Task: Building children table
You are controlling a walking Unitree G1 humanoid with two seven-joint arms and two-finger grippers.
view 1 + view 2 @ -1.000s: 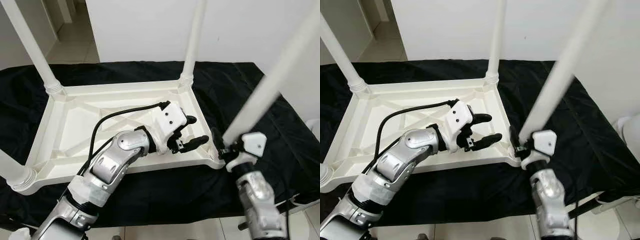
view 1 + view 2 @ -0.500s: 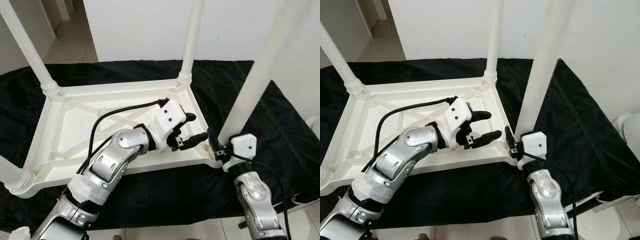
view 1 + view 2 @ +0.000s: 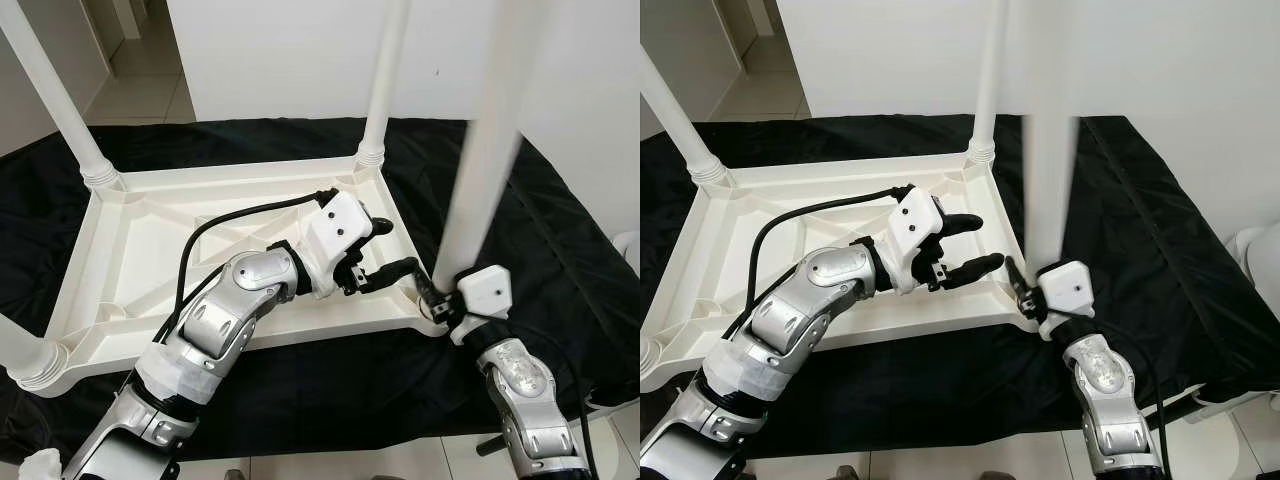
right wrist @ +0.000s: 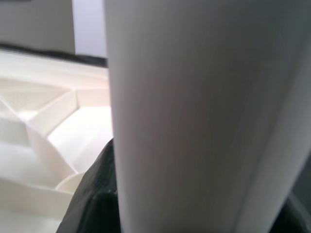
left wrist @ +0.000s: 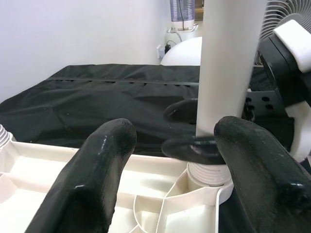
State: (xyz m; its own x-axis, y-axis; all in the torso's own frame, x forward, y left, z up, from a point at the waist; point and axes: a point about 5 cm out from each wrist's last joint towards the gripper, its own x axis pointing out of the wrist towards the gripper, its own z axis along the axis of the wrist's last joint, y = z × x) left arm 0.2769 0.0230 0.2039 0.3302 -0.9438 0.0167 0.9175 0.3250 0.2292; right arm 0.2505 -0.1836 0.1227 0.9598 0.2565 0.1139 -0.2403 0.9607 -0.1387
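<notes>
The upturned white plastic children's table top lies ribs-up on a black cloth-covered surface, its long axis running 9 to 3 o'clock. The loose white plastic table leg stands near upright at the top's 4 o'clock corner, its upper end cut off. The right gripper is clamped on its base. The left gripper, jaws apart, hovers beside it; the left wrist view shows the leg's ribbed foot in the socket. The right wrist view is blurred.

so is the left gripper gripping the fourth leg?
No: the left gripper hovers open over the upturned tabletop, while the right gripper holds the leg.
</notes>
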